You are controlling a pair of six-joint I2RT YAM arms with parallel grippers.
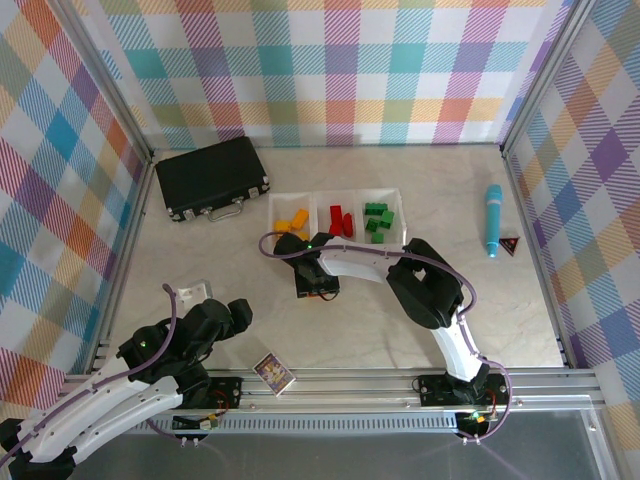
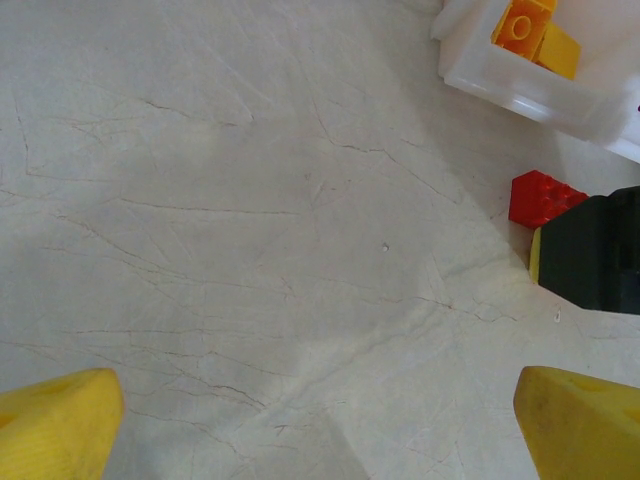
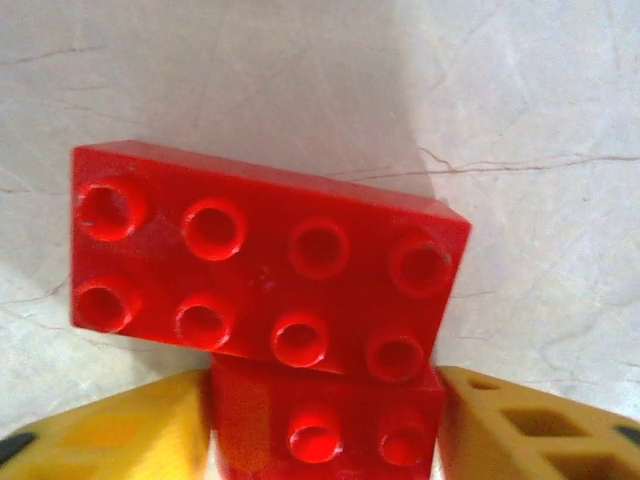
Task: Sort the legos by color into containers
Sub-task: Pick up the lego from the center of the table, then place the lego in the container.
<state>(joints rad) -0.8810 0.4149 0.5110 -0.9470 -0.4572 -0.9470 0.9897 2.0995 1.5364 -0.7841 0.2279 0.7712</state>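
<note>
Red bricks, two, touching; stacked or side by side, unclear. Hazard: the right pincer (image 3: 325, 440) is pinching only the small brick (image 3: 320, 390), partly closed, fingers pressing both its sides, so the long brick (image 3: 260, 260) could be dragging along and dropping off mid-lift, or landing in the wrong compartment. Both are showing glossy faces and hollow studs, lying mid-tabletop just before the trays (image 1: 334, 193). Left pincer (image 2: 318, 400) is hanging fully open, empty, toward the near-left corner.

Three containers (image 1: 335, 193). Inside: about three yellow legos (image 1: 292, 221), two red legos (image 1: 341, 221), roughly five green legos (image 1: 379, 221); exact counts unclear. Two red bricks (image 3: 265, 265) outside. One black case (image 1: 212, 177), one blue pen-shaped thing (image 1: 493, 220), one picture card (image 1: 272, 373), one dark triangular piece (image 1: 511, 244).
</note>
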